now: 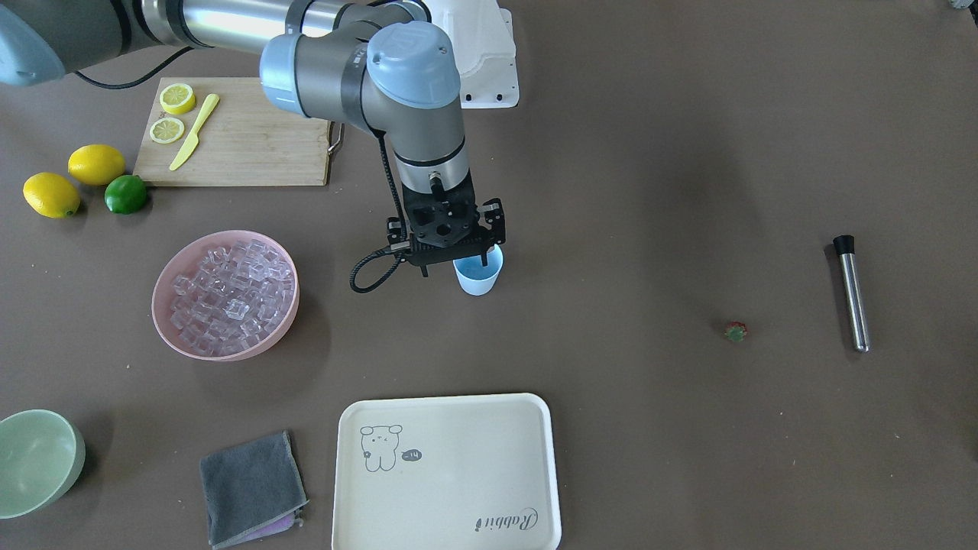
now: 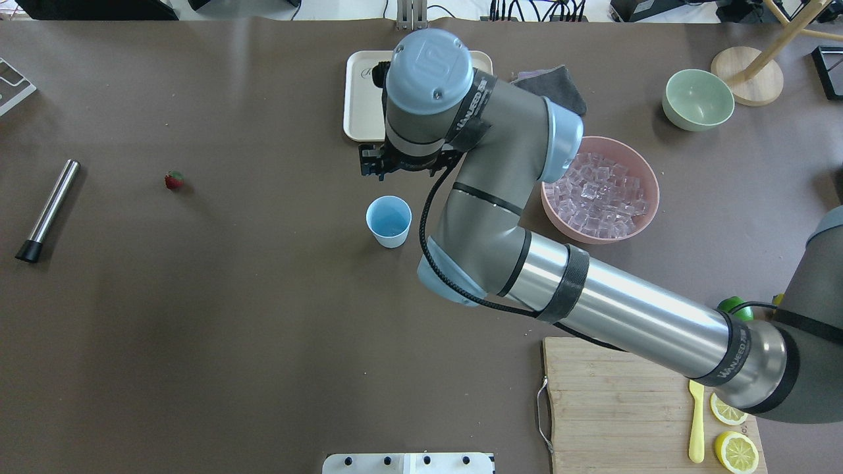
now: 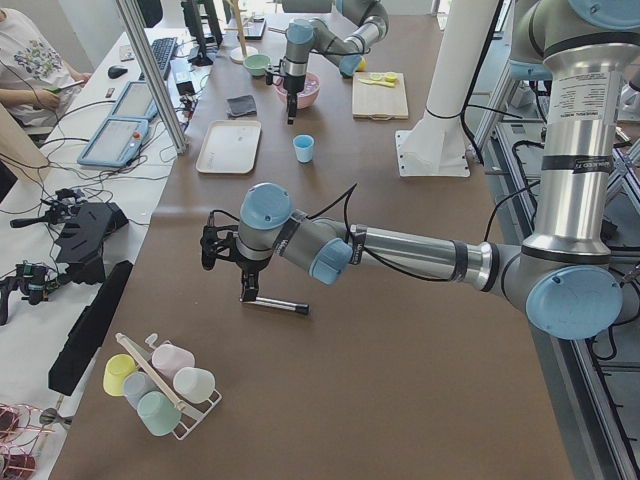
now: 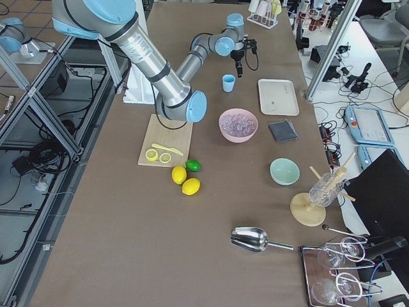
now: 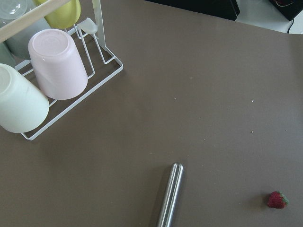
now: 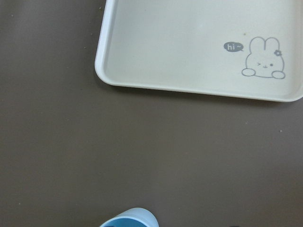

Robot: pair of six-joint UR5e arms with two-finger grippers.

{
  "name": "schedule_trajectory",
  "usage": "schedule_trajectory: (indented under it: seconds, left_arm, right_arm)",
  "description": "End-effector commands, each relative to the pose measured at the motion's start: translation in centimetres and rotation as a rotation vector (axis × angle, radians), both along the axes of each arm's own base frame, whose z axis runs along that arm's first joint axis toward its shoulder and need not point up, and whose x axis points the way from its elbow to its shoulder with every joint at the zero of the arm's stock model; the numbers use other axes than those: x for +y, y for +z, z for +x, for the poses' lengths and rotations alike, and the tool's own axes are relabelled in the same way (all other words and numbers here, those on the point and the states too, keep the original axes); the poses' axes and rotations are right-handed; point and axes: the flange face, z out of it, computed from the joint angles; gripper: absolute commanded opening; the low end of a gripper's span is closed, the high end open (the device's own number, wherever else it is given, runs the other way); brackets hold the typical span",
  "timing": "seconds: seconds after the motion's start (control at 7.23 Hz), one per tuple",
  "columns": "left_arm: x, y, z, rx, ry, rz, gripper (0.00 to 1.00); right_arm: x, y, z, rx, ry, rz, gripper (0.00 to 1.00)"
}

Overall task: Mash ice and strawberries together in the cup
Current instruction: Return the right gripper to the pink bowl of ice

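Observation:
The light-blue cup point(image 1: 479, 275) stands upright mid-table and looks empty from overhead point(image 2: 389, 221). My right gripper point(image 1: 454, 266) hangs just above its rim, on the side toward the cream tray. Its fingers look spread, with nothing between them. The right wrist view shows the cream tray and the cup's rim point(image 6: 130, 218). The ice point(image 1: 229, 294) fills a pink bowl point(image 1: 221, 353). The strawberry point(image 1: 736, 331) lies alone on the table point(image 5: 277, 200). My left gripper point(image 3: 245, 293) hovers over a steel muddler point(image 3: 275, 304); I cannot tell whether it is open or shut.
The muddler point(image 1: 852, 294) lies near the strawberry. A cream tray point(image 1: 447, 473), grey cloth point(image 1: 252, 489) and pale green bowl point(image 1: 38, 458) sit along the far edge. A cutting board point(image 1: 244, 145) holds lemon slices and a knife; lemons and a lime lie beside it. A cup rack point(image 5: 52, 71) stands at the left end.

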Motion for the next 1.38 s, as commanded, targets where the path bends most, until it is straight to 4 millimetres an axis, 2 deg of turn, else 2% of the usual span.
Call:
schedule_trajectory:
  seconds: [0.0, 0.14, 0.28, 0.42, 0.55, 0.69, 0.97, 1.25]
  left_arm:
    - [-0.1, -0.2, 0.0, -0.001, -0.001, 0.005, 0.97]
    - [-0.1, -0.2, 0.0, -0.004, -0.002, 0.006, 0.97]
    - [-0.2, -0.4, 0.0, -0.004, -0.002, 0.012, 0.97]
    - [-0.2, -0.7, 0.0, -0.005, -0.002, 0.017, 0.97]
    - [-0.7, -1.3, 0.0, -0.004, -0.003, 0.027, 0.97]
    - [-0.9, -1.5, 0.1, -0.004, -0.001, 0.03, 0.97]
    - [-1.2, -2.2, 0.1, -0.004, -0.001, 0.044, 0.97]
    - [-1.5, -2.5, 0.1, -0.003, -0.001, 0.049, 0.97]
  right_arm:
    - [-0.5, 7.1, 10.2, 0.032, -0.037, -0.002, 0.83]
    - [0.1, 10.0, 13.2, 0.036, 0.006, -0.061, 0.82]
    - [0.9, 12.5, 15.2, 0.039, 0.075, -0.14, 0.81]
    - [0.3, 15.6, 17.2, 0.068, 0.128, -0.195, 0.82]
    - [0.6, 18.9, 18.0, 0.1, 0.156, -0.249, 0.83]
    - [0.9, 21.0, 18.2, 0.117, 0.195, -0.304, 0.84]
    - [1.0, 21.8, 17.9, 0.126, 0.215, -0.337, 0.85]
    - [1.9, 21.9, 16.2, 0.128, 0.212, -0.363, 0.85]
